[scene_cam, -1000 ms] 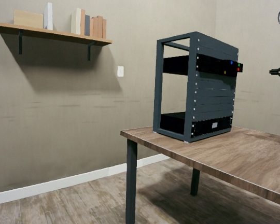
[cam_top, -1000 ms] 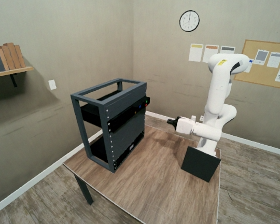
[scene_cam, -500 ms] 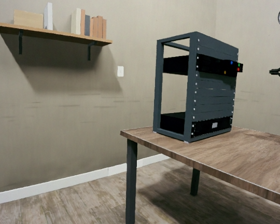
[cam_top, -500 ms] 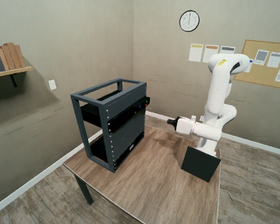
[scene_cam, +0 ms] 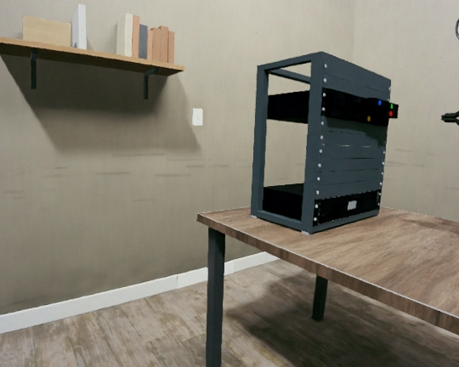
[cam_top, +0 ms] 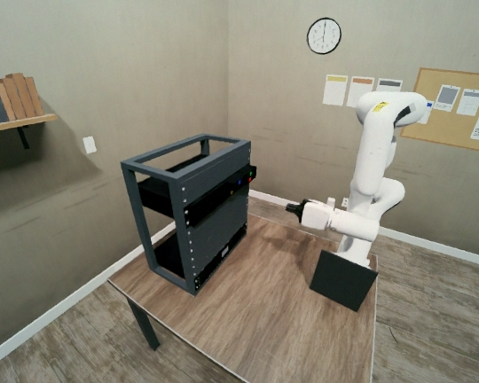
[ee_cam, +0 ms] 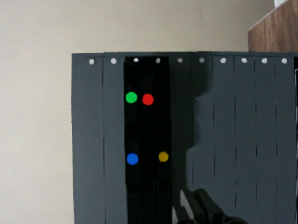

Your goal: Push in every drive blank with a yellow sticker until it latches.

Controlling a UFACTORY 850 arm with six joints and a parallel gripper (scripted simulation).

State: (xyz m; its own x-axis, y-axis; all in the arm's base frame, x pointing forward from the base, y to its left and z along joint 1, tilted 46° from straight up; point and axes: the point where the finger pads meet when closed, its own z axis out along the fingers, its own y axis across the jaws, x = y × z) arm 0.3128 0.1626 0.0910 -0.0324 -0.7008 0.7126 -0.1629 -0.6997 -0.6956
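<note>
The dark grey rack stands upright on the wooden table. A row of black drive blanks sits near its top. One blank bears a yellow sticker; the others bear a blue sticker, a green sticker and a red sticker. The green and red end stands out from the rack front. My gripper is shut and empty. It points at the rack front from some distance, apart from it.
A black unit with a white label fills the rack's lowest bay. The arm's black base box stands on the table's right side. The rack stands near the table's left edge.
</note>
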